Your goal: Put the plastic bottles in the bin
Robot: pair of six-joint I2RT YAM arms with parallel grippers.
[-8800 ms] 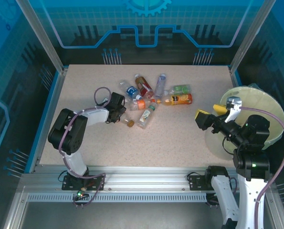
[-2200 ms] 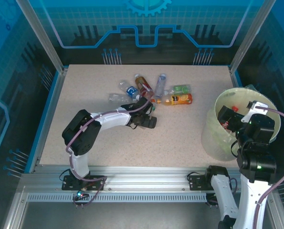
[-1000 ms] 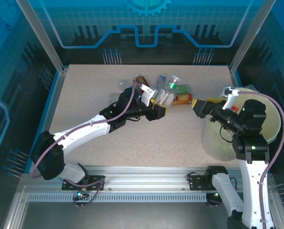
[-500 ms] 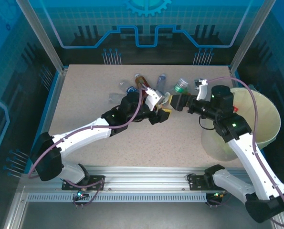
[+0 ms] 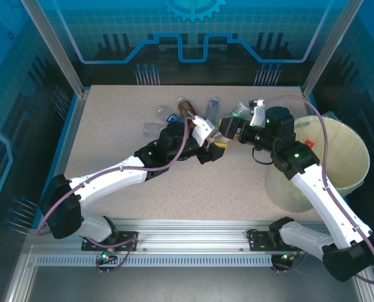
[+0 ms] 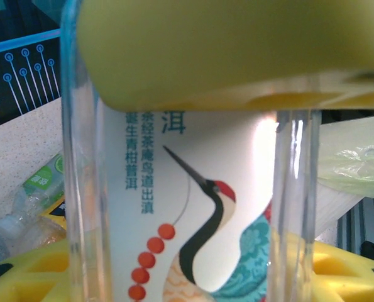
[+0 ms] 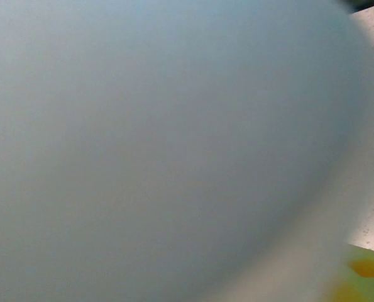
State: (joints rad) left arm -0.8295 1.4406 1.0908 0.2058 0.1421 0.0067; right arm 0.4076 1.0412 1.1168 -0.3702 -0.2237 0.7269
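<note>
Counter (image 5: pixel 111 126): carrying spare bottles (image 5: pixel 190 110) at its far middle.
Bin (image 5: pixel 281 189): standing at the right edge.
Left claw (image 5: pixel 213 143): pinching a crane-label bottle (image 6: pixel 193 207) mid-counter, its long axis crossing the fingers (image 6: pixel 237 50).
Right claw (image 5: pixel 227 128): standing against that bottle on the bin side; spread; whether closing yet, cannot tell.
</note>
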